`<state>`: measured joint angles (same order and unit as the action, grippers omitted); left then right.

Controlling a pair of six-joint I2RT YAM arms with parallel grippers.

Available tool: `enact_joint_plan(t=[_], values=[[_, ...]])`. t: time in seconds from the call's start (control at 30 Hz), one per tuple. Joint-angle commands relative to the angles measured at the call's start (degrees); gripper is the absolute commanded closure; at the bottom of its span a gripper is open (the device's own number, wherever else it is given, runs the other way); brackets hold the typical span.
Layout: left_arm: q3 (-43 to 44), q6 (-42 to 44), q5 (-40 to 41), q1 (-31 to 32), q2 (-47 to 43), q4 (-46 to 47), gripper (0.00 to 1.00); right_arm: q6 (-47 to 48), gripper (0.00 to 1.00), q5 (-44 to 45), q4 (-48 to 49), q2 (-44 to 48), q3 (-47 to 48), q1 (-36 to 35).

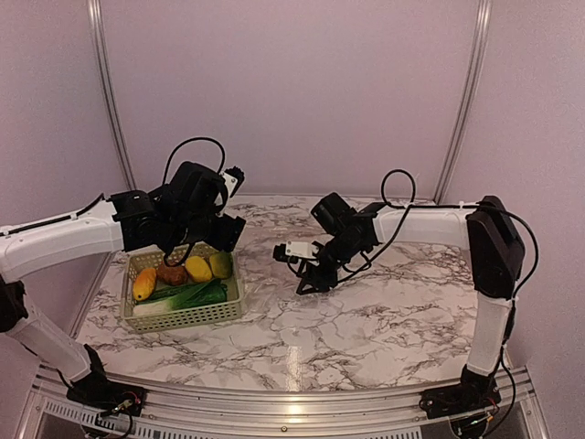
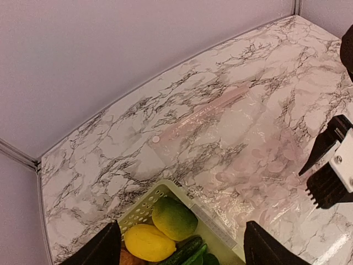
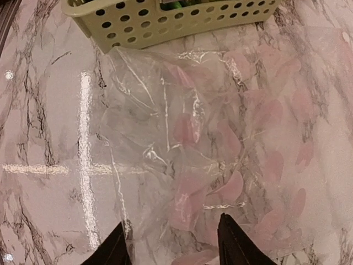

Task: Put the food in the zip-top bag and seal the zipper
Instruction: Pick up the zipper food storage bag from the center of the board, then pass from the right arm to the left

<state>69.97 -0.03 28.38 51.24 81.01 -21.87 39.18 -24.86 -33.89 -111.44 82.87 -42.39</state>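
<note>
The left gripper (image 2: 182,244) hangs over the far edge of the basket (image 1: 187,315) of food (image 2: 150,242), fingers spread and empty. The right gripper (image 3: 171,243), also spread, hovers above the bag (image 3: 182,138) lying beside the basket.

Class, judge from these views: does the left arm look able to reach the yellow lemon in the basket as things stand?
Probably yes. The left gripper hangs open above the basket, and the yellow lemon lies on top, uncovered, with nothing between them.
</note>
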Motion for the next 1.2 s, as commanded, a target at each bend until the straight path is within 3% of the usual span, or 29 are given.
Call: enact_joint_plan(t=[0.0, 0.1, 0.4, 0.5, 0.77, 1.17], values=[[6.6, -14.47, -1.14, -1.53, 6.9, -3.06, 0.21, -1.34, 0.64, 7.79, 0.92, 0.99, -1.27, 0.53], [8.99, -17.95, -3.52, -2.51, 9.66, -1.11, 0.21, -1.54, 1.0, 7.85, 1.09, 4.42, -4.4, 2.28], [8.58, -33.64, -19.47, -7.63, 16.08, 7.38, 0.23, -0.59, 1.0, 4.2, 9.58, 24.59, -21.85, 9.59], [9.05, -36.52, -26.28, -8.0, 19.66, 10.81, 0.31, -2.43, 1.0, 3.75, 10.76, 27.82, -25.28, 10.49], [11.33, -45.22, -34.42, -7.92, 27.16, 13.57, 0.31, -5.8, 1.0, 1.34, 15.24, 36.44, -29.73, 13.48], [19.94, -53.4, -35.38, -7.97, 37.45, 9.54, 0.31, -4.63, 1.0, -2.69, 12.32, 39.6, -30.36, 13.48]])
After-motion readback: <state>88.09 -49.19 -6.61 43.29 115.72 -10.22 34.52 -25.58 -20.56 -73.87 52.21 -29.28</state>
